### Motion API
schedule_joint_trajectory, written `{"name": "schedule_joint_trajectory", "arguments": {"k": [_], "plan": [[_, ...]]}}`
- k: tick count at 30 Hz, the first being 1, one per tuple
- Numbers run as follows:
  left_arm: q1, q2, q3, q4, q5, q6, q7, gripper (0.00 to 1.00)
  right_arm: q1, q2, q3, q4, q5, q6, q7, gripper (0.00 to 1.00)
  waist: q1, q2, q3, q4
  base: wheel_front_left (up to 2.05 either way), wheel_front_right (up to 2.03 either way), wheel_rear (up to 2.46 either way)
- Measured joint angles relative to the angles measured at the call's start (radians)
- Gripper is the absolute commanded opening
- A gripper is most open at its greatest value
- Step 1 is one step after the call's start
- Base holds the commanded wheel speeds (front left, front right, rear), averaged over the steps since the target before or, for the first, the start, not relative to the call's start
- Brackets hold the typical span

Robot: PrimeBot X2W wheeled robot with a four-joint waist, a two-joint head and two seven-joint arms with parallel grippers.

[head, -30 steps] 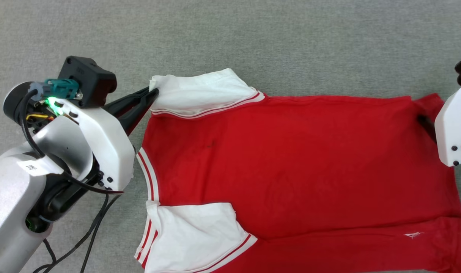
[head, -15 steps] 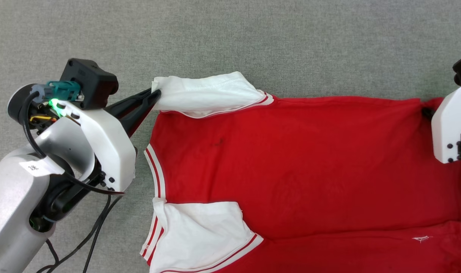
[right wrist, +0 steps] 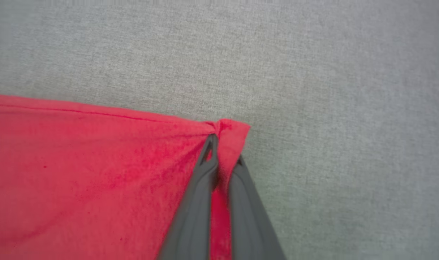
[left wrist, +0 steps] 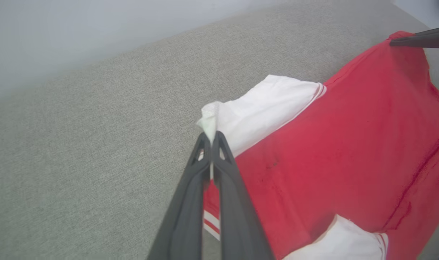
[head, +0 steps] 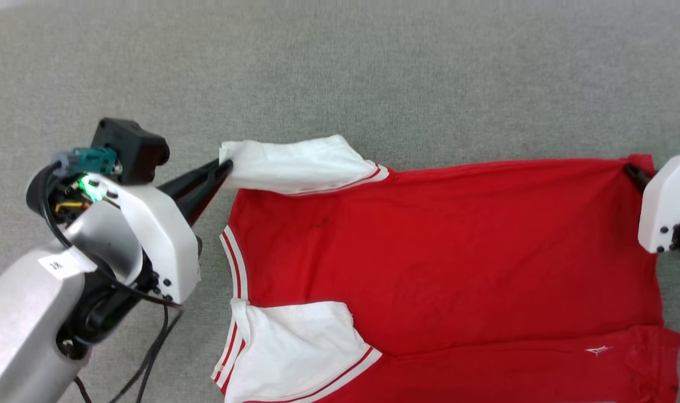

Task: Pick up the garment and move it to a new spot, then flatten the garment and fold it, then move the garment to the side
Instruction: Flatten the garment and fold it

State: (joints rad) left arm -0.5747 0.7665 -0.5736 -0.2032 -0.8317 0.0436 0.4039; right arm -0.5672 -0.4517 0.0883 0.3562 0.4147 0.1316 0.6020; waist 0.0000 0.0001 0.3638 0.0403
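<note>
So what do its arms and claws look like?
The left arm is silvery grey, with a white wrist shell, a black box, a teal plug, a green light and black cables. The left claw and right claw each have two long dark fingers with triangular cut-outs.

Red garment [head: 440, 252], white sleeves, spread flat, plain side up.

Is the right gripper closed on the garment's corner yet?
Shut on the garment: the right gripper pinches its red corner, fabric bunched between the fingers.

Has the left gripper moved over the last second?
Yes. Against the near sleeve lying on the carpet, the left gripper, pinching the far sleeve, has come toward the robot.
</note>
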Motion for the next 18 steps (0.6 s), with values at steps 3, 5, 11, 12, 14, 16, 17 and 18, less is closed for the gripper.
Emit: {"name": "schedule_joint_trajectory", "arguments": {"k": [3,5,11,12,14,16,17,18], "plan": [[0.033,-0.006,-0.007,-0.002,-0.001,0.007,-0.012,0.00,0.051,-0.002,0.001,-0.010,0.001,0.000,-0.031,0.00,0.0000,0.0000,-0.034,0.000,0.00,0.00,0.00],[0.061,-0.005,-0.017,-0.009,0.000,0.012,-0.018,0.00,0.090,-0.005,-0.009,-0.026,0.006,0.000,-0.053,0.00,0.0000,0.0000,-0.057,0.001,0.00,0.00,0.00],[0.163,0.012,-0.039,-0.040,-0.009,0.042,-0.029,0.00,0.202,0.009,-0.053,-0.068,0.054,0.000,-0.106,0.00,0.0000,0.0000,-0.118,0.008,0.00,0.00,0.00],[0.181,0.014,-0.041,-0.046,-0.011,0.046,-0.031,0.00,0.222,0.012,-0.063,-0.075,0.058,0.000,-0.112,0.00,-0.0001,0.0000,-0.127,0.010,0.00,0.00,0.00],[0.218,0.016,-0.050,-0.057,-0.019,0.055,-0.035,0.00,0.261,0.012,-0.079,-0.096,0.068,0.000,-0.125,0.00,-0.0001,0.0000,-0.143,0.013,0.00,0.00,0.00],[0.257,0.017,-0.064,-0.065,-0.026,0.062,-0.038,0.00,0.303,0.014,-0.086,-0.120,0.087,0.000,-0.131,0.00,0.0000,0.0000,-0.159,0.017,0.00,0.00,0.00],[0.276,0.017,-0.070,-0.067,-0.028,0.064,-0.040,0.00,0.325,0.017,-0.090,-0.131,0.100,0.000,-0.132,0.00,-0.0001,0.0000,-0.167,0.018,0.00,0.00,0.00],[0.293,0.016,-0.074,-0.068,-0.034,0.067,-0.044,0.00,0.347,0.021,-0.094,-0.141,0.111,0.000,-0.134,0.00,-0.0001,0.0000,-0.174,0.020,0.00,0.00,0.00]]}}
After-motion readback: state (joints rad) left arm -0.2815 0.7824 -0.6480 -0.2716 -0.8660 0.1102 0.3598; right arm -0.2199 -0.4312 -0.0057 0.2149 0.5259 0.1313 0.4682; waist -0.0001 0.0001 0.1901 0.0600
